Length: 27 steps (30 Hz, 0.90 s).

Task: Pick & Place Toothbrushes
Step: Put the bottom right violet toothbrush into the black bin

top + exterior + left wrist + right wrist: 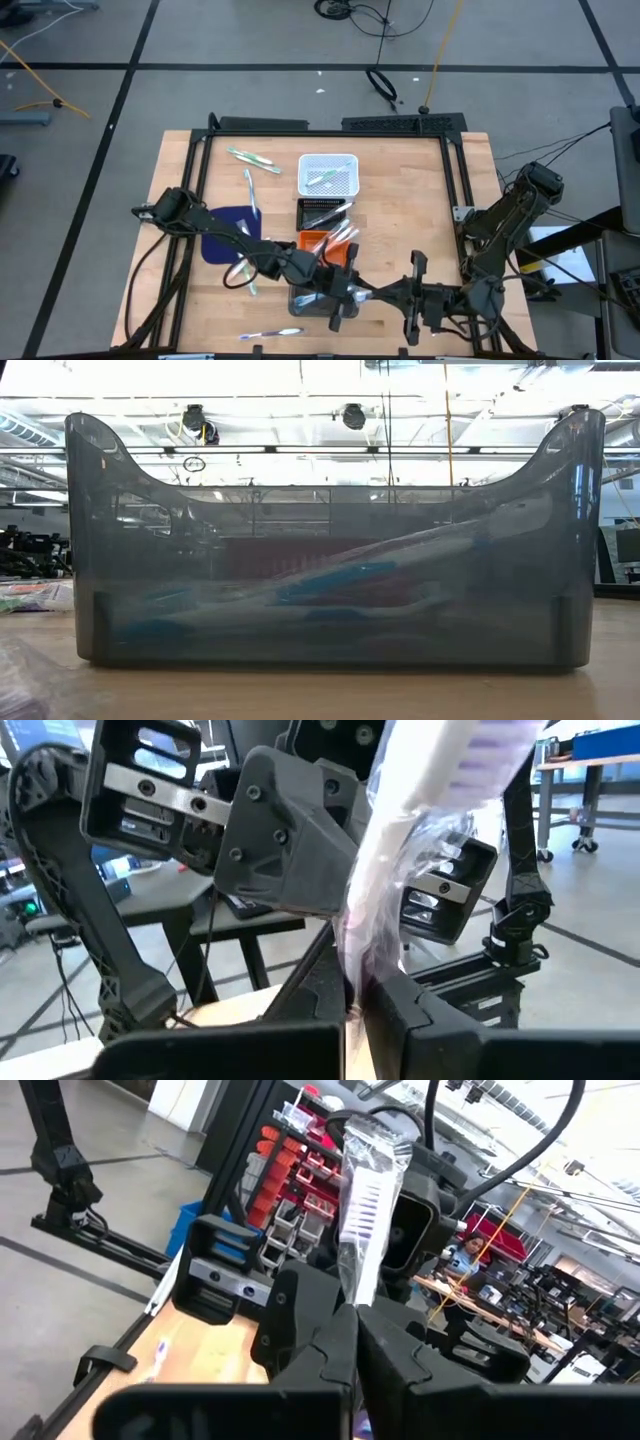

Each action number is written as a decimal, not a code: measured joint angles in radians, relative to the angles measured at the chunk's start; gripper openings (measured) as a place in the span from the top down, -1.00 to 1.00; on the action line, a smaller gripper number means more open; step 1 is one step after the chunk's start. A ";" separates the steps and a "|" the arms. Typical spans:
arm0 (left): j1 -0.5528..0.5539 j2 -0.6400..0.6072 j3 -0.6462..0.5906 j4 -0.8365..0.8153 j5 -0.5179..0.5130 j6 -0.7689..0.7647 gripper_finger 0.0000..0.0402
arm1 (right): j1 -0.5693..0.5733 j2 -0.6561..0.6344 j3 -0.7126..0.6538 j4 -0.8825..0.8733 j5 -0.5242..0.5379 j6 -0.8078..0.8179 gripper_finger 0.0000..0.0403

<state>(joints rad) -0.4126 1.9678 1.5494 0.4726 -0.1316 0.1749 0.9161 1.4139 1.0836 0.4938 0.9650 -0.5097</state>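
Note:
Both grippers meet near the table's near edge, beside a grey see-through bin (308, 300). My left gripper (345, 288) (355, 1005) and my right gripper (372, 292) (355, 1325) face each other, each shut on a toothbrush in a clear wrapper (420, 810) (362, 1190) with a whitish handle and purple bristles. It appears to be the same brush. In the low view the bin (330, 540) fills the picture, with blue and white toothbrushes (330, 585) lying on its floor. Loose toothbrushes lie flat on the table (252, 160) (249, 190) (270, 332). My left gripper pinches the wrapped toothbrush's neck between its two fingers. The brush stands up out of the fingers, tilted, head end (470, 745) uppermost, lifted clear of the table. My right gripper pinches the same wrapped brush near its neck between its two fingers, coming from the table's right. The wrapper and bristle end (365, 1195) rise above the fingers, in front of my left gripper.
A white mesh basket (327, 173) holding a green brush, a black tray (325, 212) and an orange tray (322, 240) with brushes stand in a row at mid-table. A dark blue mat (228, 235) lies under my left arm. A black frame (455, 200) borders the table.

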 joint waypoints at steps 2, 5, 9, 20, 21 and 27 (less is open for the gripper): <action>0.000 0.000 0.000 -0.013 -0.013 0.000 0.97 | 0.003 0.000 0.000 -0.014 0.003 0.000 0.99; -0.005 -0.001 0.000 -0.044 -0.027 -0.001 0.98 | 0.017 0.000 -0.001 -0.030 0.031 -0.001 0.91; -0.010 -0.026 0.000 -0.130 -0.082 -0.007 0.98 | 0.035 0.000 -0.001 -0.043 0.142 0.000 0.67; 0.008 -0.161 0.000 -0.663 -0.392 -0.216 0.98 | 0.068 0.000 -0.002 -0.195 0.238 0.208 0.21; 0.020 -0.172 0.000 -0.706 -0.396 -0.249 0.98 | 0.068 0.000 -0.007 -0.205 0.239 0.234 0.21; 0.100 -0.198 0.000 -0.933 -0.427 -0.363 0.98 | 0.068 0.000 -0.069 -0.207 0.239 0.317 0.24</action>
<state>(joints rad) -0.3122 1.7702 1.5490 -0.4603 -0.5585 -0.1883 0.9840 1.4136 1.0145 0.2869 1.2037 -0.1930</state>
